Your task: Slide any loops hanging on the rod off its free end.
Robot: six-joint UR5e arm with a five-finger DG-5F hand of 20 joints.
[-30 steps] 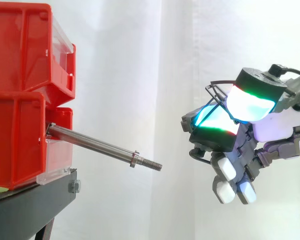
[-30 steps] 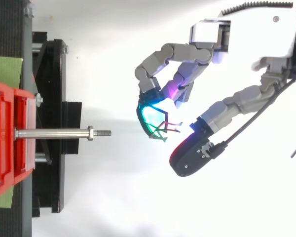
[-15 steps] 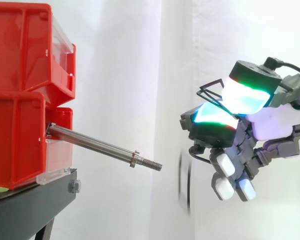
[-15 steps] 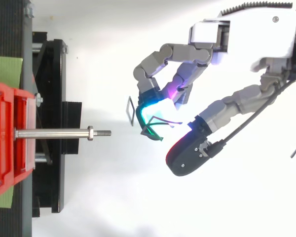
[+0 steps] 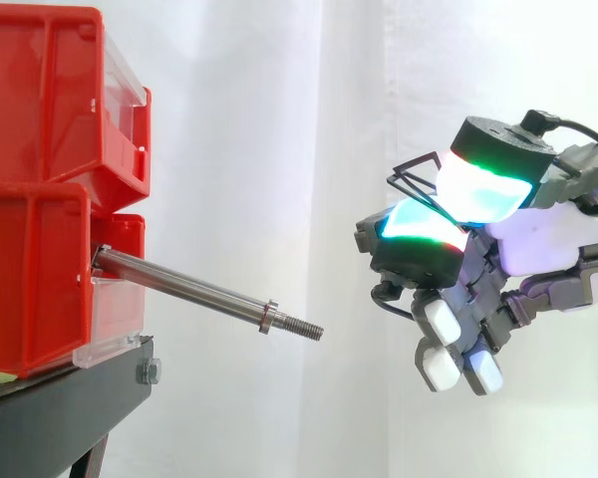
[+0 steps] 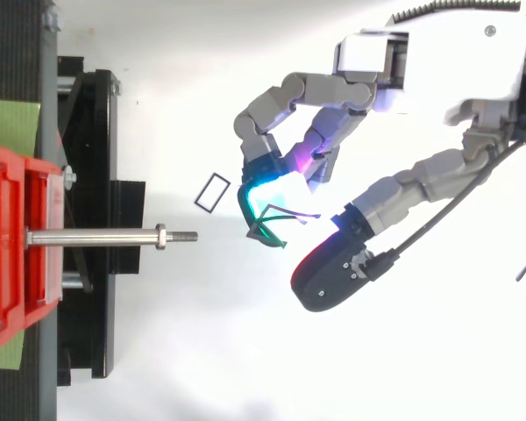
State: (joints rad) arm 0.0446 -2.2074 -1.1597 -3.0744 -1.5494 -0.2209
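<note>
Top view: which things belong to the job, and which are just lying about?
Job: rod, loops pinched in the fingers, loose loop apart from the hand.
Lying about: red bins, black stand, white curtain.

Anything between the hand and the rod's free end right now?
Nothing visible. There is an open gap between the rod tip and the hand, which pinches wire loops. One loose loop sits just off that line in the top view; its height is unclear. The rod is bare.
</note>
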